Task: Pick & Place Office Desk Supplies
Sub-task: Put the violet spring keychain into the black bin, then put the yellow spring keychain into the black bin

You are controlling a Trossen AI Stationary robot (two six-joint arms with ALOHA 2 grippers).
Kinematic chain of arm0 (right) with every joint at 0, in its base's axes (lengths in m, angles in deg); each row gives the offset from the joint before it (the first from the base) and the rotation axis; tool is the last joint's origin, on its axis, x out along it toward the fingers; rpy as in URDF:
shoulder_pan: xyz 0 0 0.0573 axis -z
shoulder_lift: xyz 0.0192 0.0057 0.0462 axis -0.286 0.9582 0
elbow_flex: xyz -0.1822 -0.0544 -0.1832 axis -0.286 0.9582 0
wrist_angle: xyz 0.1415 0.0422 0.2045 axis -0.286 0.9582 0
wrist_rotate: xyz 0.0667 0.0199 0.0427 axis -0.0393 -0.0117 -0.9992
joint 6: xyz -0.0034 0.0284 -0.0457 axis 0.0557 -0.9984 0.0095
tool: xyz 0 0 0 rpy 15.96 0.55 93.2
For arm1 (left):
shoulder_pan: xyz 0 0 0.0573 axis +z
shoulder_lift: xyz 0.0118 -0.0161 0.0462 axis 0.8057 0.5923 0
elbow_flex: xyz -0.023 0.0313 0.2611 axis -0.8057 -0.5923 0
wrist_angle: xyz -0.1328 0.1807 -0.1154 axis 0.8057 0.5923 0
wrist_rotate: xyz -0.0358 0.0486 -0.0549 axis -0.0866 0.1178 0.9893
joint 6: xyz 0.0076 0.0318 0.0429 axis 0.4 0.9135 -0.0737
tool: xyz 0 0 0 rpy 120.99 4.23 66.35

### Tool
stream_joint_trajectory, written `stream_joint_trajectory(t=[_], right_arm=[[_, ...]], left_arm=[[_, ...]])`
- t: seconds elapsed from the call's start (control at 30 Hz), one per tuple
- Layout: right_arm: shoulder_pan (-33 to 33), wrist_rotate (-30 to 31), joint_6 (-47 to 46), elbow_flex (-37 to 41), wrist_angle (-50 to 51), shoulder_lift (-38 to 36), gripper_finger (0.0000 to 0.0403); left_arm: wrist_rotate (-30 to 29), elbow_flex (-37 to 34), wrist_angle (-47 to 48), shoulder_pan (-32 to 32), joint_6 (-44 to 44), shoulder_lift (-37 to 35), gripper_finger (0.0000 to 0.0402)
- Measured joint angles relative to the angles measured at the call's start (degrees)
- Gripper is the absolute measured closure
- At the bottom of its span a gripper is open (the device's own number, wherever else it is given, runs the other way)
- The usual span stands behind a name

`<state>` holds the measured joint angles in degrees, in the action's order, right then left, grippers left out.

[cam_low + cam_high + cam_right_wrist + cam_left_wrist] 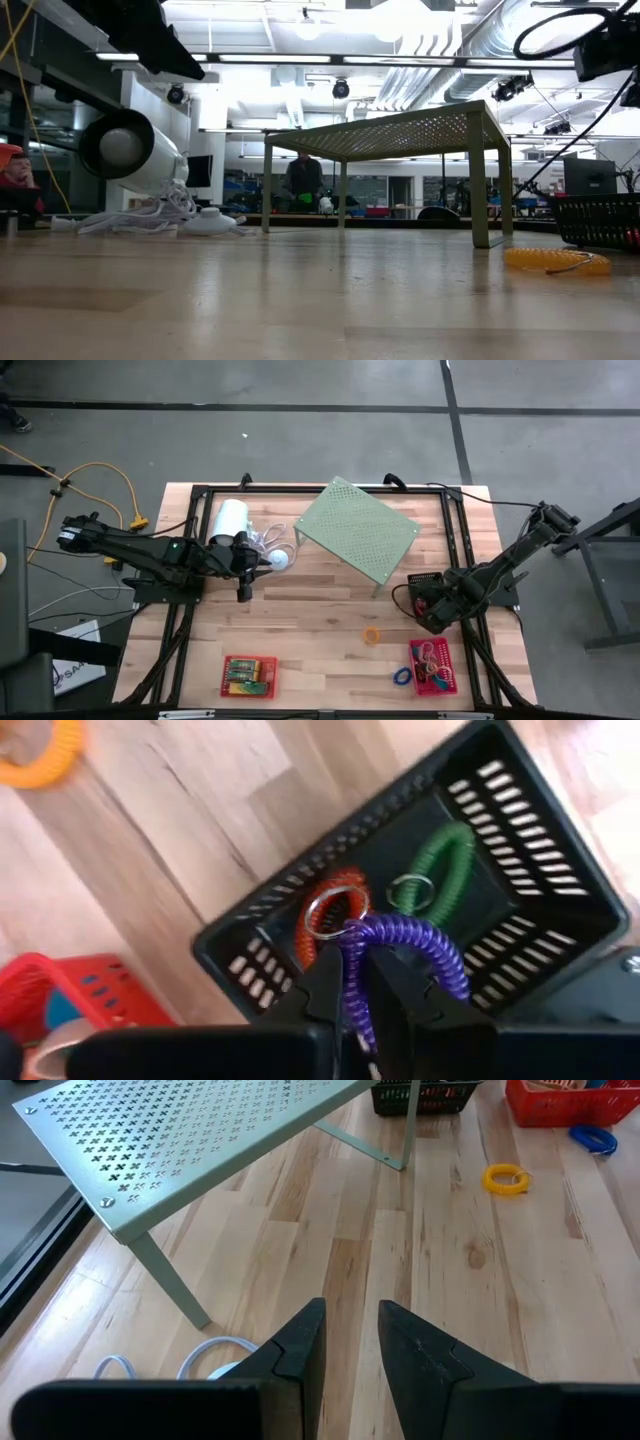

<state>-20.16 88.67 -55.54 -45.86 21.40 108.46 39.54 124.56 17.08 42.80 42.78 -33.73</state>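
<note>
With my right gripper (358, 982) pinched on a purple coil (412, 948) over the black basket (505, 825), I judge the placing step is in hand, calling next for release, while my left gripper (350, 1342) waits narrowly parted and empty by the shelf (190, 1135).

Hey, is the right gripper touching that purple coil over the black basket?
Touching: the right wrist view shows the right gripper pinching the purple coil.

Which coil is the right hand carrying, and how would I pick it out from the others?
Start at the black mesh basket beside the pale green shelf, on the right arm's side of the table. The right hand hangs over it, shut on the purple coil. Unlike the red coil and green coil lying in the basket, it is pinched between the fingers.
</note>
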Motion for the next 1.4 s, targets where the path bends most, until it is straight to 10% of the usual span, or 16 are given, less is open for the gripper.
stream_joint_trajectory(t=[1.4], right_arm=[[0.02, -0.26, 6.76, 0.02, -9.57, 0.08, 0.0323]], left_arm=[[0.00, 0.00, 0.01, -0.01, 0.00, 0.01, 0.0313]])
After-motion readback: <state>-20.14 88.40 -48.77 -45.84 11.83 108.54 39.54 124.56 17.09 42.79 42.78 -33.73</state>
